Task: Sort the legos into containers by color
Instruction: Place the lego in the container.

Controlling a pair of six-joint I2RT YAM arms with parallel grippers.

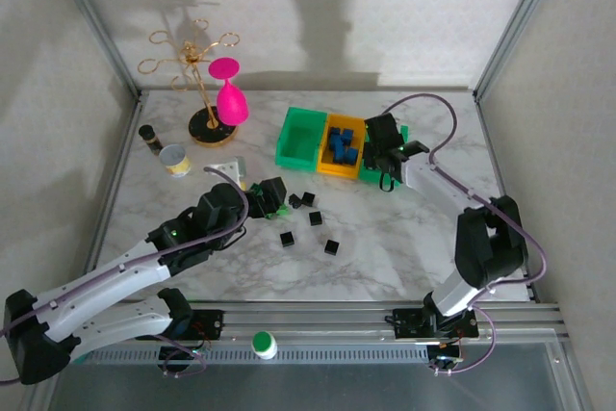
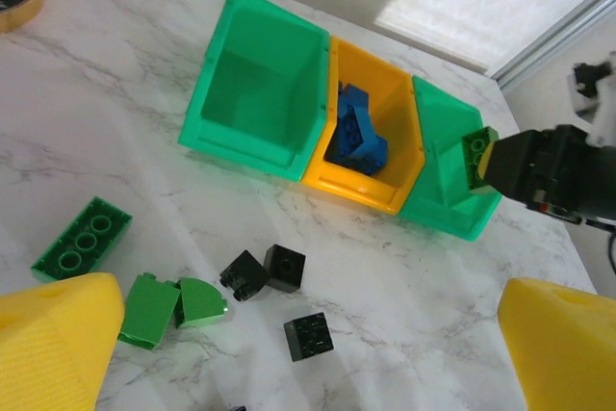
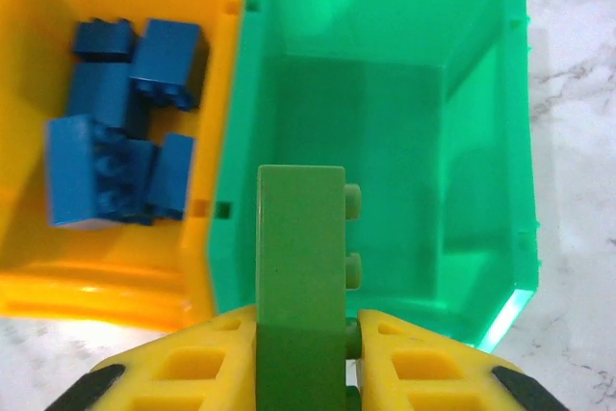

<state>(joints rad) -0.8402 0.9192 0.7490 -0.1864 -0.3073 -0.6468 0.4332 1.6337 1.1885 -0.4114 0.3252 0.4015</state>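
Note:
Three joined containers stand at the back: a left green bin [image 2: 260, 93], a yellow bin [image 2: 390, 103] holding several blue legos [image 3: 125, 132], and a right green bin [image 3: 385, 122]. My right gripper [image 3: 303, 334] is shut on a green lego [image 3: 300, 247], held upright above the near rim of the right green bin. From above, that gripper [image 1: 390, 156] covers most of this bin. My left gripper [image 2: 308, 353] hangs open over loose black legos [image 2: 308, 337] and green legos [image 2: 82, 238] on the marble table.
A gold stand with a pink glass [image 1: 229, 98], a small tin can [image 1: 175, 159] and a dark little bottle [image 1: 149, 135] stand at the back left. More black bricks [image 1: 332, 247] lie mid-table. A green-topped cap [image 1: 262, 342] rests on the front rail.

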